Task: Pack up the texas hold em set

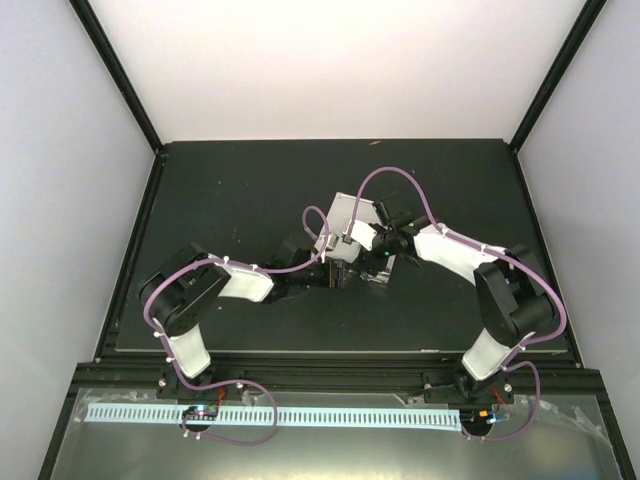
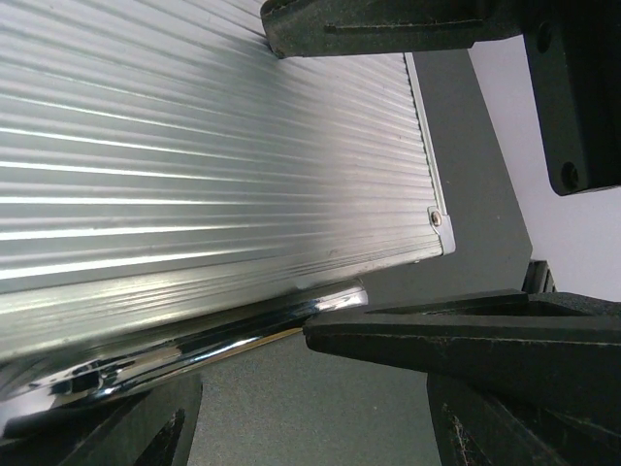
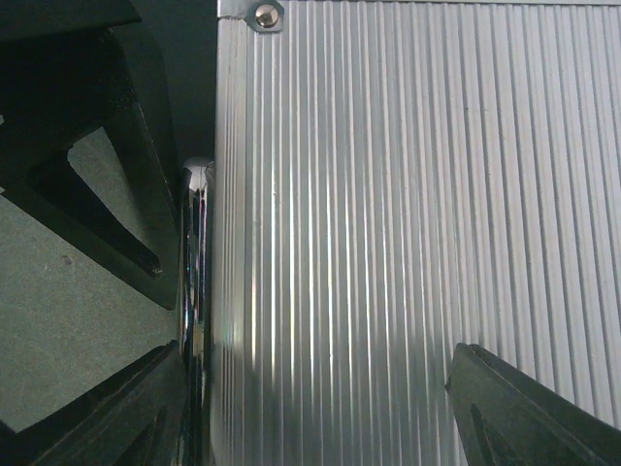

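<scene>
Close to finished, by the look of it: silver ribbed case (image 1: 350, 213) in the middle of the desk (image 1: 220, 190) between both arms, no loose chips, dice or cards seen around it from above, contents hidden. Left pincer (image 2: 291, 184) spread wide across the chromed edge (image 2: 223, 340), upper finger over the ribbed face, lower one at the rim, gripping or merely straddling impossible to say; right pincer (image 3: 310, 320) wide open, one finger beside the case, the other above the ribbed face, holding nothing. Probably left to do: pressing the lid fully down, latching, letting go.
</scene>
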`<action>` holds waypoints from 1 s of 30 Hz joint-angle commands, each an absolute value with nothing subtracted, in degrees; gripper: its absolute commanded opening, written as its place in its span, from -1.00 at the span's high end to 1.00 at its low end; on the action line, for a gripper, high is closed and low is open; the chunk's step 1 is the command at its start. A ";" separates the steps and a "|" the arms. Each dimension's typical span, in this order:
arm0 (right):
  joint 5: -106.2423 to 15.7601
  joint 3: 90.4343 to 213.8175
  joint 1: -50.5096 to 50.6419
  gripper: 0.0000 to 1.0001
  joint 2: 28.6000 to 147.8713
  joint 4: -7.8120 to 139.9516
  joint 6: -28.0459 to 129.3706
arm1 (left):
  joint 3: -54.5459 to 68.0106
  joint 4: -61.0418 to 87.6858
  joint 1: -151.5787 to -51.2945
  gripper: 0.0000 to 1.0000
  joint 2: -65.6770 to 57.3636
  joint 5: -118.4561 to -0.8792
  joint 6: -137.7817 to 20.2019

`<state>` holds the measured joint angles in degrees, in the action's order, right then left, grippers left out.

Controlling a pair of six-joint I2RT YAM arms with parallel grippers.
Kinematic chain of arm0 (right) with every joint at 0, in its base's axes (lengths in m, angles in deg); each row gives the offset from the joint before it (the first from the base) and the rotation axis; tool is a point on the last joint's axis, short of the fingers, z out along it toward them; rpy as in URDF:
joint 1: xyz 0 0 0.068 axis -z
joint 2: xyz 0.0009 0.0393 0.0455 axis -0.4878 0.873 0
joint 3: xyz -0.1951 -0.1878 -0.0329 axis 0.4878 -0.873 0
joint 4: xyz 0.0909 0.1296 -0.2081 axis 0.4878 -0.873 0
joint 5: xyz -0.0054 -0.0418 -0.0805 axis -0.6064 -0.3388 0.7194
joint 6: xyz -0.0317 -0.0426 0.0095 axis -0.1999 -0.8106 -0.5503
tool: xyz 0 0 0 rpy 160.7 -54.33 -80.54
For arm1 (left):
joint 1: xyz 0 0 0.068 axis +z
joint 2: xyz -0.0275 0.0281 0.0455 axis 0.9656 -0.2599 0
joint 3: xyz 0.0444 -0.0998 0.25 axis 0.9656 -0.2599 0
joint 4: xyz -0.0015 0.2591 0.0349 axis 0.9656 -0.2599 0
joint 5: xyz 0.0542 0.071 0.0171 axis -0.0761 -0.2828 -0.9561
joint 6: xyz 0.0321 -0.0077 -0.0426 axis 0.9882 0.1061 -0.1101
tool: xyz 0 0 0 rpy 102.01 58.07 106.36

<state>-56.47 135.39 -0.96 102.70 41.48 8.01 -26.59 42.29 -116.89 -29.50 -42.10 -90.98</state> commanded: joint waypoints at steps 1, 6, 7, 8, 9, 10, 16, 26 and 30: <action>-52.35 132.47 -1.31 -0.53 106.91 33.23 8.70 | -23.41 50.70 -117.02 -0.33 -30.29 -41.35 -92.10; -52.37 132.84 -1.31 -0.52 107.00 32.88 8.82 | -22.88 52.03 -117.57 -0.35 -31.80 -40.80 -94.92; -52.37 132.86 -1.33 -0.52 107.02 32.87 8.78 | -22.88 52.61 -117.83 -0.36 -32.03 -40.88 -95.88; -52.41 132.76 -1.31 -0.52 107.02 32.85 8.78 | -22.97 53.23 -118.14 -0.36 -32.23 -41.14 -96.76; -52.49 132.74 -1.28 -0.52 107.09 32.78 8.82 | -23.17 53.93 -118.39 -0.39 -32.34 -41.65 -97.81; -52.58 132.76 -1.29 -0.52 107.14 32.75 8.85 | -23.66 55.22 -118.69 -0.40 -32.37 -42.06 -99.68; -52.46 133.04 -1.31 -0.50 107.26 32.77 9.12 | -24.53 60.46 -120.26 -0.48 -33.77 -46.33 -105.91; -54.64 136.15 1.55 -0.48 107.13 30.49 11.83 | -25.67 70.09 -120.29 -0.49 -37.72 -49.09 -113.04; -55.62 138.20 4.50 -0.48 105.79 28.46 11.00 | -24.75 70.20 -120.21 -0.50 -37.76 -49.89 -113.00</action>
